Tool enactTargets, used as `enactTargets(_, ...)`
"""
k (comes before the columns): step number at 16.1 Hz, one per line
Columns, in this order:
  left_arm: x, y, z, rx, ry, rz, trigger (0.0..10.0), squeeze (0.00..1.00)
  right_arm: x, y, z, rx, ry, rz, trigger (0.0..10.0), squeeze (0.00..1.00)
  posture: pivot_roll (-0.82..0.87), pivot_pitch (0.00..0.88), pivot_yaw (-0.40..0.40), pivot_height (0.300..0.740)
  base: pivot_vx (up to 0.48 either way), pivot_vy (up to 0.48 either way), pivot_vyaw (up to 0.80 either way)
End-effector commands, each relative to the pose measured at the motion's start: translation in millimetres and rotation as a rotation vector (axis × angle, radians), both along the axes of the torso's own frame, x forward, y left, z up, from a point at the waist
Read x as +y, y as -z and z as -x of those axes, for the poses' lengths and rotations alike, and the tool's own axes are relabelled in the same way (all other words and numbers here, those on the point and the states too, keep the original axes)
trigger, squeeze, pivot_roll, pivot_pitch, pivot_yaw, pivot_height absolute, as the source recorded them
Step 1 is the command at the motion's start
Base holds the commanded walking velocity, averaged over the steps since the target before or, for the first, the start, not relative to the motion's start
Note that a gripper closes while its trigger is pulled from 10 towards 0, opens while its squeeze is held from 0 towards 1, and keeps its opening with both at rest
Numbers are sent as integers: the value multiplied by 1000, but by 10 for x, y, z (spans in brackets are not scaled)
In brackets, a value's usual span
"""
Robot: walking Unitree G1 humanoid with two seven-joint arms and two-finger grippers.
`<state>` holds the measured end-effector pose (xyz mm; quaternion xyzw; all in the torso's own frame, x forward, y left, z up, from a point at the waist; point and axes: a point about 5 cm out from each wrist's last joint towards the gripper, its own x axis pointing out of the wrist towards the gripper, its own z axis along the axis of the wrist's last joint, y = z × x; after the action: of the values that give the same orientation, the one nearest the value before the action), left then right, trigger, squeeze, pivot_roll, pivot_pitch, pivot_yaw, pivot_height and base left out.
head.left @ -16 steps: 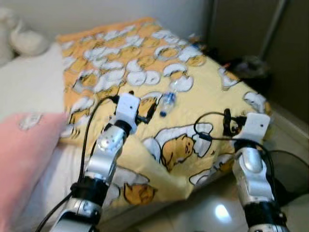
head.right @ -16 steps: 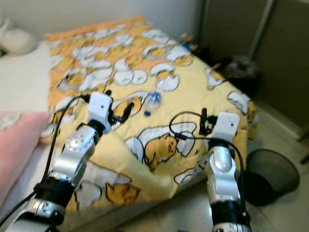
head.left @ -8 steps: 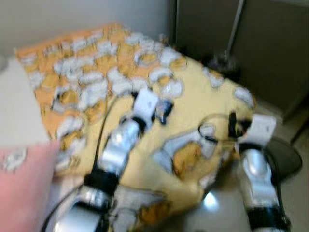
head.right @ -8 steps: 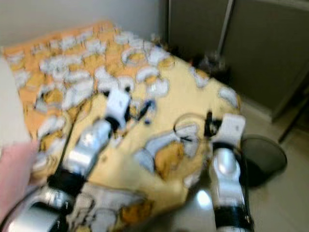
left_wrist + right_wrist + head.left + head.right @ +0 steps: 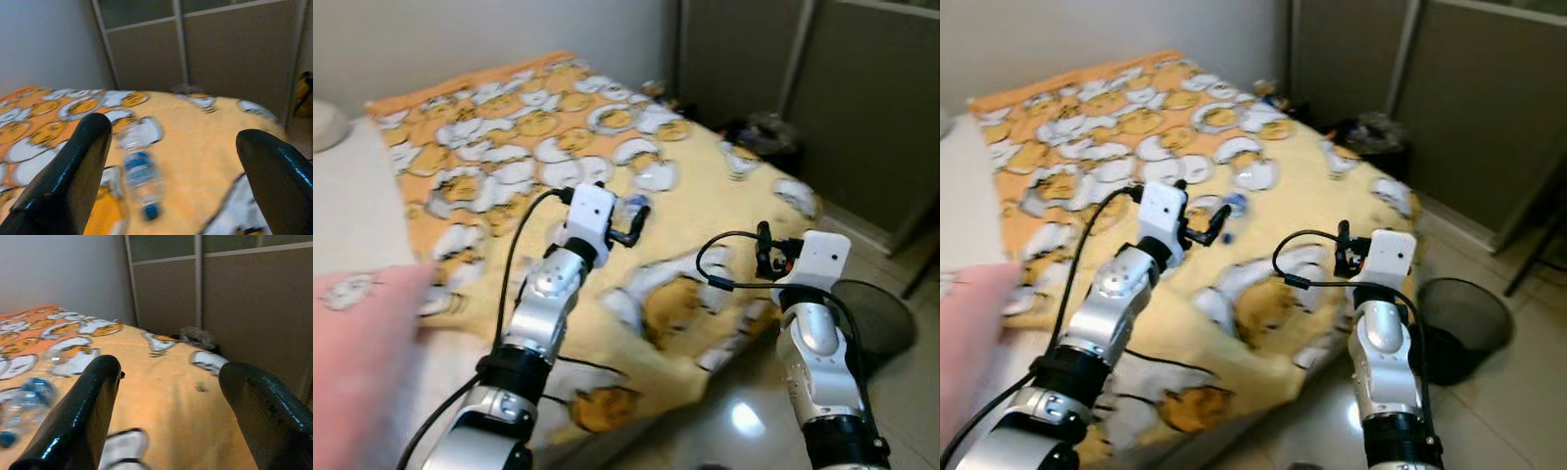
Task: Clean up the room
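The camera has swung right; the left gripper (image 5: 637,216) has reached forward, now just before the bottle (image 5: 140,178) at frame centre; the bin (image 5: 1466,314) has come into fuller view at lower right.

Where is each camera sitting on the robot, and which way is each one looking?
Left eye view: on the head, looking forward and down at the bed's yellow blanket; both silver arms show.
Right eye view: beside it, same scene, plus the black bin on the floor.
Left wrist view: on the left arm, looking along the open left end effector at the plastic bottle lying on the blanket.
Right wrist view: on the right arm, looking along the open right end effector over the blanket toward the closet doors.
Shared: every view shows the blanket and the bottle.
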<state>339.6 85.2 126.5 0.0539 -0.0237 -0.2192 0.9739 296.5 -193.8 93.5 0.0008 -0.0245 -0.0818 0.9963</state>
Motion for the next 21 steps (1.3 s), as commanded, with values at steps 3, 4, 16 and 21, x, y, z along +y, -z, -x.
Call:
enactTargets(3, 72, 16, -34, 13, -48, -41, 10000, 0, 56, -31, -30, -5, -23, 0, 10000, 0, -105, 0, 87, 723, 0, -282, 0)
enactTargets(4, 92, 41, -53, 30, -70, -63, 10000, 0, 66, -34, -31, -7, -27, 1, 10000, 0, -104, 0, 86, 723, 0, 0, 0)
enactTargets(16, 704, 302, 514, 62, -242, -27, 10000, 0, -349, 222, 764, 76, 78, 117, 10000, 0, -59, 0, -81, 723, 0, 0, 0)
enactTargets(21, 516, 128, 463, 4, -240, 2, 10000, 0, -259, 193, 735, 66, 30, 116, 10000, 0, -59, 0, -77, 723, 351, 0, 0)
